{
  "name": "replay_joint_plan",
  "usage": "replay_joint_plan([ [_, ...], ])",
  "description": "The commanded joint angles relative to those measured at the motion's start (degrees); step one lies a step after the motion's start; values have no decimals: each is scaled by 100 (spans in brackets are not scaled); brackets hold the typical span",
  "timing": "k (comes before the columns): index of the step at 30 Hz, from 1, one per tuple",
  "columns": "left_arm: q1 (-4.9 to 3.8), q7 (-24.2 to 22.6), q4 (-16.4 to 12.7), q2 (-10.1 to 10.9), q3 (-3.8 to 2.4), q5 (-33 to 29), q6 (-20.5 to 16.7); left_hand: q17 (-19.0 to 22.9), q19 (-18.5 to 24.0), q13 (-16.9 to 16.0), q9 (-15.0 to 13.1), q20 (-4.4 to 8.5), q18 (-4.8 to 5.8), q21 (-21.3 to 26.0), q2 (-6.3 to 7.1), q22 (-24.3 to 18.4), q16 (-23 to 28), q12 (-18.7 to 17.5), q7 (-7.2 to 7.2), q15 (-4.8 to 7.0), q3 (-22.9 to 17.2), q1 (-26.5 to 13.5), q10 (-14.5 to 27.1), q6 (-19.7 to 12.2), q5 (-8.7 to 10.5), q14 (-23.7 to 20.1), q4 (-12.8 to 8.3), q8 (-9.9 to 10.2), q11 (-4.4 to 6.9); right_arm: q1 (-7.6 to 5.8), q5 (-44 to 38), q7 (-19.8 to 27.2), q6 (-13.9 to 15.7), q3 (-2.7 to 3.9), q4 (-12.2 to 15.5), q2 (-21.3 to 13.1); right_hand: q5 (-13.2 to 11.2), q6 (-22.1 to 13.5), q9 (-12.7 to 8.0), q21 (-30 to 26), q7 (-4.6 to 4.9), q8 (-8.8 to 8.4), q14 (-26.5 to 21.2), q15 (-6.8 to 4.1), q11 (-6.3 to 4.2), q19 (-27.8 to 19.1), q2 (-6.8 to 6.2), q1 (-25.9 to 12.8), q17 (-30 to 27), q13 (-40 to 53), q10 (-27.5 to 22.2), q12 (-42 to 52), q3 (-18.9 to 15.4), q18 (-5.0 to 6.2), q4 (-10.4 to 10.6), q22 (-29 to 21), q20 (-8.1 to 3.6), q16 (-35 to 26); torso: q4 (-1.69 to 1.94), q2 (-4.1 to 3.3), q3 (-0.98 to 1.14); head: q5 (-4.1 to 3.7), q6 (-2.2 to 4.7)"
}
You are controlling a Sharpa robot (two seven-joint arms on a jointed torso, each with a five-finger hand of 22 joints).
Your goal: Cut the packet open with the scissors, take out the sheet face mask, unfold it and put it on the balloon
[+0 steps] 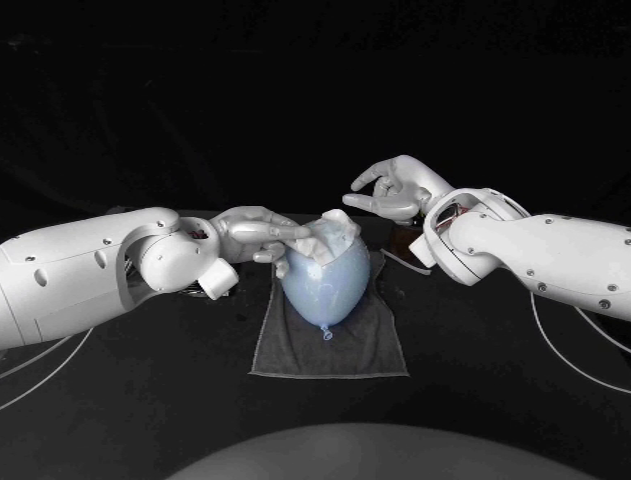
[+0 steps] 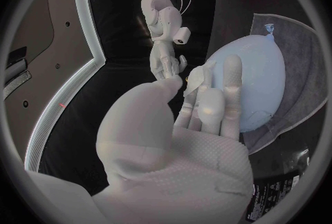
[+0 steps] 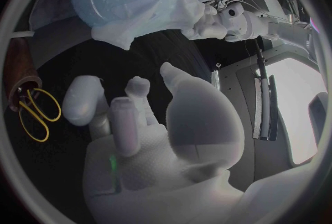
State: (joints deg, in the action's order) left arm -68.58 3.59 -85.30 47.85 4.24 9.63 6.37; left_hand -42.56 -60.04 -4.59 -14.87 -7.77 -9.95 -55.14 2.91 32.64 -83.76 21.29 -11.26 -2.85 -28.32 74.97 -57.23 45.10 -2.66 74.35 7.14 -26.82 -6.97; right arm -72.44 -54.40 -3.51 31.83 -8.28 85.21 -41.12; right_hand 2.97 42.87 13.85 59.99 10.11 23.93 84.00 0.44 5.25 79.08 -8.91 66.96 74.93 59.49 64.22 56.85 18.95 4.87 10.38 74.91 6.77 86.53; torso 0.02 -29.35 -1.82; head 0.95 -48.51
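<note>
Right wrist view: scissors (image 3: 35, 113) in brown holder (image 3: 16, 66); right robot hand (image 3: 159, 141) slightly open; mask (image 3: 162, 16) in left robot hand (image 3: 207, 24)

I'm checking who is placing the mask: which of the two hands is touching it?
The left hand: it pinches the edge of the sheet mask lying over the balloon. The right hand hovers apart, holding nothing.

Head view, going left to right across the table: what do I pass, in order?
From the left: left arm → left hand, pinching the sheet mask → balloon → right hand → right arm.
</note>
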Motion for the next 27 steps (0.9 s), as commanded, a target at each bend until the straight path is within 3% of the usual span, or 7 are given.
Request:
replay_joint_plan([
  [1, 2, -171, -27, -2, -5, -33, -161, -45, -52, 3, -29, 20, -49, -70, -11, 66, 35, -27, 38, 43, -163, 303, -85, 66, -12, 20, -227, -55, 23, 9, -109, -10, -137, 2, 20, -43, -17, -36, -10, -48, -2, -31, 274, 62, 2, -43, 0, 48, 655, -75, -67, -54, -75, 86, 44, 684, -6, -37, -1, -1, 0, 0, -17],
  [5, 6, -253, -39, 5, -6, 14, -308, -154, -132, -21, -84, 96, -33, -213, -142, 216, 29, 44, 102, 120, -538, 664, -347, 277, -8, 86, -564, -200, 99, 37, -135, 111, -6, 2, 134, -131, -13, 130, 8, 62, -40, 29, 292, 41, -30, 9, 124, 282, 696, -56, 30, 57, -113, 72, 50, 716, -8, -9, 1, -2, 1, -1, -33],
  [7, 8, -292, -44, 11, -6, 29, -394, -215, -165, -25, -95, 125, -17, -304, -203, 313, 28, 59, 131, 143, -778, 644, -478, 339, -12, 125, -599, -234, 128, 60, -142, 238, 89, 2, 236, -191, -12, 226, 14, 150, -67, 59, 315, 18, -58, 53, 192, 418, 739, -22, 119, 143, -110, 58, 28, 742, -23, 15, 2, -2, 1, -4, -37],
  [13, 13, -350, -47, 27, -6, 47, -550, -298, -197, -15, -111, 158, -1, -397, -265, 417, 27, 25, 184, 182, -1078, 453, -658, 292, -11, 187, -506, -247, 174, 152, -245, 541, 276, 0, 589, -361, -6, 466, -1, 532, -133, 85, 402, -50, -132, 231, 394, 800, 913, 306, 545, 604, 19, -10, -106, 852, -85, 102, -2, 3, -2, -14, -52],
  [19, 23, -372, -53, 50, -7, 50, -601, -363, -188, 25, -149, 157, -1, -397, -308, 403, 35, -97, 167, 175, -1274, 293, -691, 202, -11, 229, -417, -292, 159, 282, -532, 686, 335, -4, 909, -498, 3, 586, -28, 682, -170, 70, 434, -82, -166, 302, 454, 925, 979, 524, 760, 875, 92, -38, -171, 897, -116, 133, 4, -2, -4, -19, -36],
  [27, 30, -360, -63, 80, -7, 51, -613, -349, -163, 56, -196, 123, -6, -353, -286, 343, 63, -262, 127, 136, -1414, 19, -657, 70, -11, 234, -207, -353, 117, 408, -966, 758, 368, -8, 1080, -523, 10, 763, -77, 919, -218, 35, 480, -128, -212, 402, 486, 1163, 1089, 1003, 1127, 1408, 301, -82, -409, 967, -163, 183, 3, -3, -1, 16, -42],
])
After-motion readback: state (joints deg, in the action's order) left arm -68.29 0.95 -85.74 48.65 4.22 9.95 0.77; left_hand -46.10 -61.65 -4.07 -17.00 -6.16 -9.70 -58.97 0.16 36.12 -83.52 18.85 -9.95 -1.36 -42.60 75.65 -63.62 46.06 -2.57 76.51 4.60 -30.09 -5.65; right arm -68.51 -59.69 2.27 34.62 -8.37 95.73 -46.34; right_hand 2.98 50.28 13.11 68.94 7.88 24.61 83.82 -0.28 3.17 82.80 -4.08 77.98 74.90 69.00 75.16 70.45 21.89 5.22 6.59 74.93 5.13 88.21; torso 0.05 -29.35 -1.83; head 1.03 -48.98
